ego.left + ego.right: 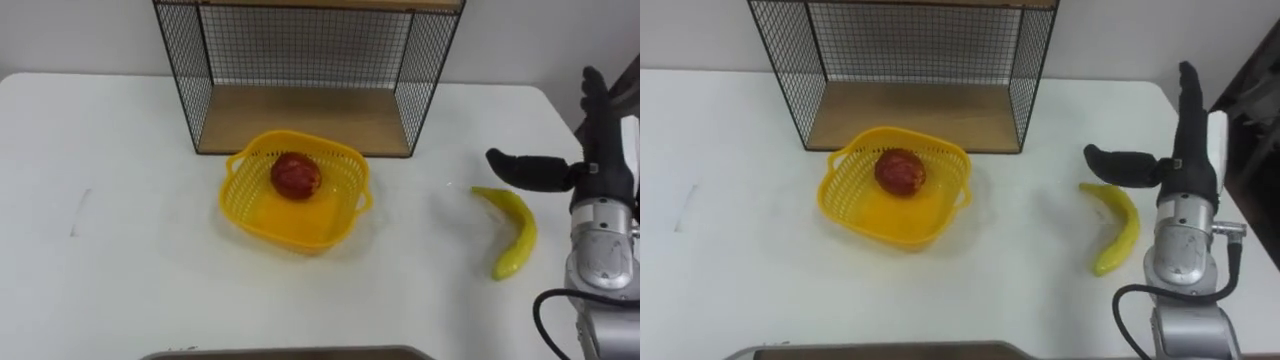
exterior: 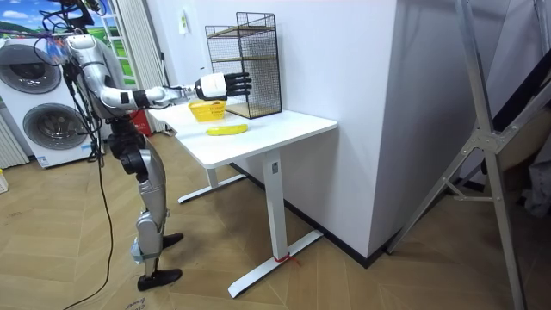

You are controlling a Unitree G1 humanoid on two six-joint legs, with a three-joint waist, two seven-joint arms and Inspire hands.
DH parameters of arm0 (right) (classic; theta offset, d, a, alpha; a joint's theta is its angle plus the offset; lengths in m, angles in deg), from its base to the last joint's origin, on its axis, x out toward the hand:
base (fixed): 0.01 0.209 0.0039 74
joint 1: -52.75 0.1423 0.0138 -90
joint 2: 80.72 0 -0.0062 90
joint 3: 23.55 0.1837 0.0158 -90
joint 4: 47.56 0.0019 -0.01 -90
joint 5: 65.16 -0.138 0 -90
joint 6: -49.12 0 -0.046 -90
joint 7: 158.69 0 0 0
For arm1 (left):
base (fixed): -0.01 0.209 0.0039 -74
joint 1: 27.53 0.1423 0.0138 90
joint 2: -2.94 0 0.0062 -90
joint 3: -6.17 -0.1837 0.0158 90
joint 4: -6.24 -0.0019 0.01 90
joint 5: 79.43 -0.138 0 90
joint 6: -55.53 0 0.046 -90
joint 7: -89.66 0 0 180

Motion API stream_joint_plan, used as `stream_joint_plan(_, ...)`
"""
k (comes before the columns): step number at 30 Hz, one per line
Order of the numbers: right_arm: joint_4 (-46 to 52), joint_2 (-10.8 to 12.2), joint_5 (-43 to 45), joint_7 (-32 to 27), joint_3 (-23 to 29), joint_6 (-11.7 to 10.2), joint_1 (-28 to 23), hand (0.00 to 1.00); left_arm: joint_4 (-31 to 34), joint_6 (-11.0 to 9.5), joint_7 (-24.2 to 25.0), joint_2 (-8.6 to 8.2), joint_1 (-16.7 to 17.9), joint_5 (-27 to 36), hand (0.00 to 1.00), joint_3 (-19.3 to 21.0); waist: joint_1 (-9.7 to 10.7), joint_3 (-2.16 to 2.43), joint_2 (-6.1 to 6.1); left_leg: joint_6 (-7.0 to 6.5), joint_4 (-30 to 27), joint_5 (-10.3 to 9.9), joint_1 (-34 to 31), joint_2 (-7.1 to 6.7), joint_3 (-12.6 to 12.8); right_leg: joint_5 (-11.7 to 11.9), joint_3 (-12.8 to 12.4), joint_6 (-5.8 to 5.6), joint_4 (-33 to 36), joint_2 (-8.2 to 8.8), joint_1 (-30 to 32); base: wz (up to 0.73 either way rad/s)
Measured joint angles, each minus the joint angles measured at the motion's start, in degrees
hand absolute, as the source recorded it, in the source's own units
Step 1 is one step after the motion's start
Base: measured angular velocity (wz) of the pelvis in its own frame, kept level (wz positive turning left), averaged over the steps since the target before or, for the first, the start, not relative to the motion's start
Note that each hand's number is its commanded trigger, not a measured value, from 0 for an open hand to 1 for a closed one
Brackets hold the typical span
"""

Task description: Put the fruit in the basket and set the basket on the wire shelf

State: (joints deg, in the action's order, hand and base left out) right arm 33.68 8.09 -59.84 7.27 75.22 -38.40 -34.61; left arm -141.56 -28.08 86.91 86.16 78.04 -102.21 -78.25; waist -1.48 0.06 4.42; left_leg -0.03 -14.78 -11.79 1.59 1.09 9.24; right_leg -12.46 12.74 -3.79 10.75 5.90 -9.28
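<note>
A yellow plastic basket (image 1: 293, 189) (image 1: 893, 186) (image 2: 207, 109) sits on the white table, just in front of the wire shelf (image 1: 305, 75) (image 1: 904, 70) (image 2: 244, 62). A red apple (image 1: 296, 176) (image 1: 900, 171) lies inside it. A yellow banana (image 1: 512, 229) (image 1: 1116, 225) (image 2: 226, 130) lies on the table to the right of the basket. My right hand (image 1: 600, 150) (image 1: 1185, 150) (image 2: 222, 84) hovers open above the banana's far end, its fingers straight and its thumb pointing left. It holds nothing.
The white table (image 1: 120, 270) (image 2: 275, 129) ends close to the banana on the right. The wire shelf has a wooden floor board (image 1: 300, 120) and mesh sides. In the room view I stand at the table's left end, with washing machines (image 2: 39, 103) behind me.
</note>
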Motion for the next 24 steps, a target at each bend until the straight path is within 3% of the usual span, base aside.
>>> stream_joint_plan(9,-4.06,0.0,1.83,1.62,-0.19,1.45,-0.02,0.0,0.86,1.81,0.62,0.03,0.37,0.01,0.0,-0.02,0.17,-0.17,0.44,-0.01,-0.7,-0.01,-0.49,0.08,-0.05,0.0,0.02,0.0,-0.01,-0.02,0.05,0.0)
stream_joint_plan(15,-6.95,-0.76,2.43,5.29,-0.69,3.98,-0.06,0.0,2.98,3.33,0.57,0.31,0.57,0.02,0.0,0.6,0.34,-0.15,0.52,-0.02,-0.7,-0.01,-1.08,0.09,-0.53,0.0,0.08,0.01,0.0,-0.06,0.4,0.0)
stream_joint_plan(19,-12.07,-0.75,2.45,9.48,-0.76,5.68,-0.07,0.0,3.41,3.73,0.65,0.36,0.89,-0.24,0.0,1.26,0.33,0.28,1.12,-0.04,-0.92,0.0,-0.97,0.02,-0.71,0.01,0.22,0.01,-0.01,-0.06,0.23,0.02)
stream_joint_plan(24,-13.58,-0.75,3.73,13.9,-0.74,7.1,-0.15,0.0,4.1,4.5,1.05,0.44,1.11,-0.57,0.0,1.37,0.41,0.3,1.24,-0.05,-0.84,0.01,-0.85,-0.03,-0.73,0.01,0.2,0.02,-0.03,-0.04,0.17,0.01)
